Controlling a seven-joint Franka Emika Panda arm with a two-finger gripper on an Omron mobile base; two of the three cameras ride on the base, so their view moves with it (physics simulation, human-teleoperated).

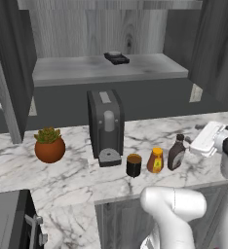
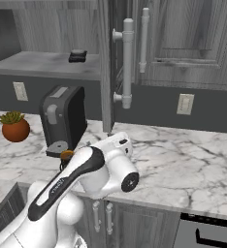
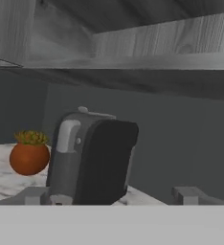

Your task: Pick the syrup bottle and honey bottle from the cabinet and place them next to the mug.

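On the marble counter the dark mug [image 1: 133, 165] stands just right of the coffee machine's base. The amber-orange honey bottle [image 1: 156, 160] is upright beside it, and the tall dark brown syrup bottle [image 1: 176, 152] is upright to the right of that. They form a close row. My gripper [image 1: 199, 142] hovers a little right of the syrup bottle, apart from it, open with nothing between its fingers. In the hand view the gripper [image 3: 114, 196] shows two fingertips [image 3: 37, 195] spread wide, facing the coffee machine. The cabinet [image 1: 86, 70] is open above, its shelf holding a small dark object [image 1: 116, 57].
A dark grey coffee machine [image 1: 105, 126] stands mid-counter, with a terracotta plant pot [image 1: 49, 146] to its left. An open cabinet door with a long handle [image 2: 127, 63] hangs above the counter. Wall outlets [image 2: 186, 103] sit on the backsplash. The counter's front edge runs just below the mug.
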